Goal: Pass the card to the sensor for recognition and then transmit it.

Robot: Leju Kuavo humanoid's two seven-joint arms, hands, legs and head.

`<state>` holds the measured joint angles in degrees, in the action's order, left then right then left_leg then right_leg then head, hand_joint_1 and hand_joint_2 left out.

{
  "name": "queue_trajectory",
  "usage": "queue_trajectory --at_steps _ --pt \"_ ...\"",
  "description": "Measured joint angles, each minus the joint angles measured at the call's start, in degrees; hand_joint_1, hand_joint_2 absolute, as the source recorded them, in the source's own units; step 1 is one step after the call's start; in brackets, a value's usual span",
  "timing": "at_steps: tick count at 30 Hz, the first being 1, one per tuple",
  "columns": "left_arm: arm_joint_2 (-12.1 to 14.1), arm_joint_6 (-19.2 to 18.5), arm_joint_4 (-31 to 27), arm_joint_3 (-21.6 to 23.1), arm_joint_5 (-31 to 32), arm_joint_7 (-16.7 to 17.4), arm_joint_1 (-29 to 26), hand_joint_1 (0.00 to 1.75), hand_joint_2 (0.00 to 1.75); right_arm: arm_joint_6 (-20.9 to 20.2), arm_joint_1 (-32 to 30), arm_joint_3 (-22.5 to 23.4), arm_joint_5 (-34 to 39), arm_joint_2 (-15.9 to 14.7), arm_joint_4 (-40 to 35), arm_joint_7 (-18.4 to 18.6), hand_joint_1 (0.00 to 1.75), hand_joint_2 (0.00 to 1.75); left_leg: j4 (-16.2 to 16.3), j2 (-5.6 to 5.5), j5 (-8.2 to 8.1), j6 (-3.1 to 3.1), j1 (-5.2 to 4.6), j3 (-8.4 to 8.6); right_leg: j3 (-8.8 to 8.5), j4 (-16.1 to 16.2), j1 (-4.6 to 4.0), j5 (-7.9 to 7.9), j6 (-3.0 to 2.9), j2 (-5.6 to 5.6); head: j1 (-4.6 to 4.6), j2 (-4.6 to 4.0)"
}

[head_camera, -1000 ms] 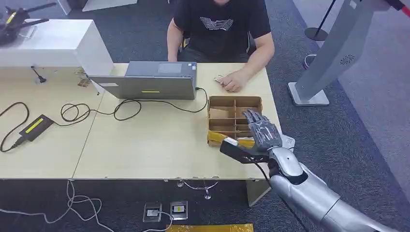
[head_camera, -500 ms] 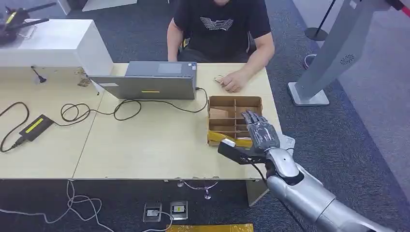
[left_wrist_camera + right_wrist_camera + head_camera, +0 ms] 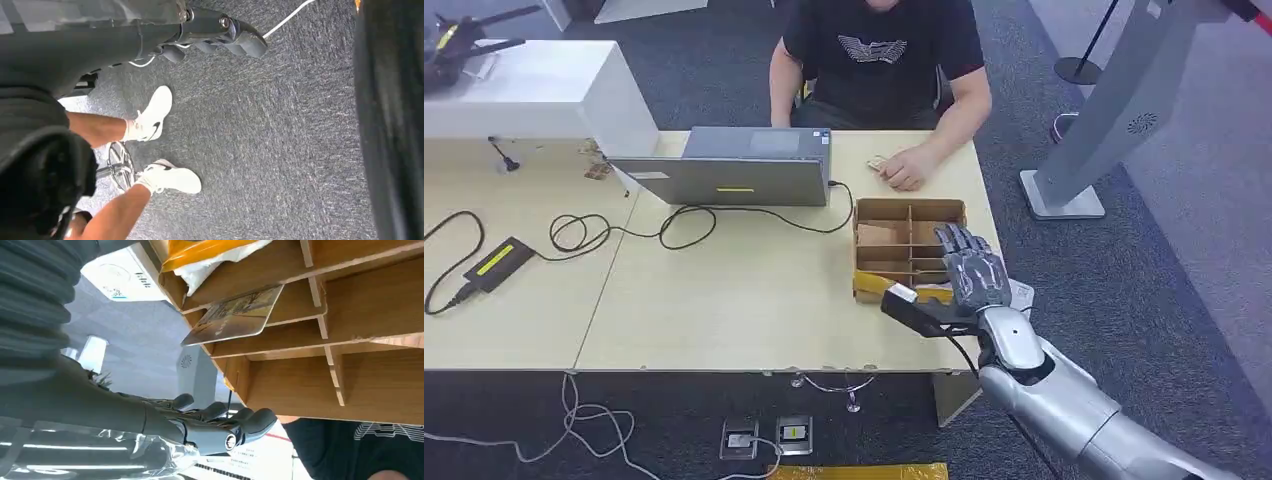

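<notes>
right hand (image 3: 972,270) hovers open over divided box (image 3: 909,212).

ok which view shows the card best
The right wrist view: the card leans in a slot of the wooden box, its printed face plain. In the head view the right hand hovers over that box, hiding part of it. The left wrist view looks at floor.

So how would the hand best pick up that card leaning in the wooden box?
Probably by the card's free raised edge, which sticks out past a divider of the box. It leans tilted on the divider, so both faces are exposed there for a pinch. The right hand, hovering open above the box, could come straight down from the open top.
</notes>
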<state>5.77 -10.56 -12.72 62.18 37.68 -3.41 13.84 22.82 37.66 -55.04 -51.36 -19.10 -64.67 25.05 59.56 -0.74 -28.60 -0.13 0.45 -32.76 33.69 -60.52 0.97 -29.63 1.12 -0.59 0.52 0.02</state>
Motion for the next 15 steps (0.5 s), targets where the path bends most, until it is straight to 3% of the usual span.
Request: queue_trajectory --at_steps 4,5,6,15 --pt "0.0 0.0 0.0 0.0 0.0 0.0 0.0 0.0 0.0 0.0 0.0 0.0 0.0 0.0 0.3 0.1 0.0 1.75 0.0 0.0 0.0 0.0 0.0 0.0 0.0 0.0 0.0 0.0 0.0 0.01 0.0 0.0" --pt "0.0 0.0 0.0 0.0 0.0 0.0 0.0 0.0 0.0 0.0 0.0 0.0 0.0 0.0 0.3 0.1 0.63 1.75 0.0 0.0 0.0 0.0 0.0 0.0 0.0 0.0 0.0 0.0 0.0 0.0 0.0 -0.02" --pt "0.0 0.0 0.0 0.0 0.0 0.0 0.0 0.0 0.0 0.0 0.0 0.0 -0.1 0.0 0.4 0.1 1.75 1.75 0.0 0.0 0.0 0.0 0.0 0.0 0.0 0.0 0.0 0.0 0.0 0.0 0.02 0.0" --pt "0.0 -0.2 0.0 0.0 0.5 -0.2 0.1 0.0 0.0 -2.2 -0.1 0.7 -2.1 -0.2 1.0 -0.3 1.75 1.75 0.0 0.0 0.0 0.0 0.0 0.0 0.0 0.0 0.0 0.0 0.0 0.01 0.0 0.0"
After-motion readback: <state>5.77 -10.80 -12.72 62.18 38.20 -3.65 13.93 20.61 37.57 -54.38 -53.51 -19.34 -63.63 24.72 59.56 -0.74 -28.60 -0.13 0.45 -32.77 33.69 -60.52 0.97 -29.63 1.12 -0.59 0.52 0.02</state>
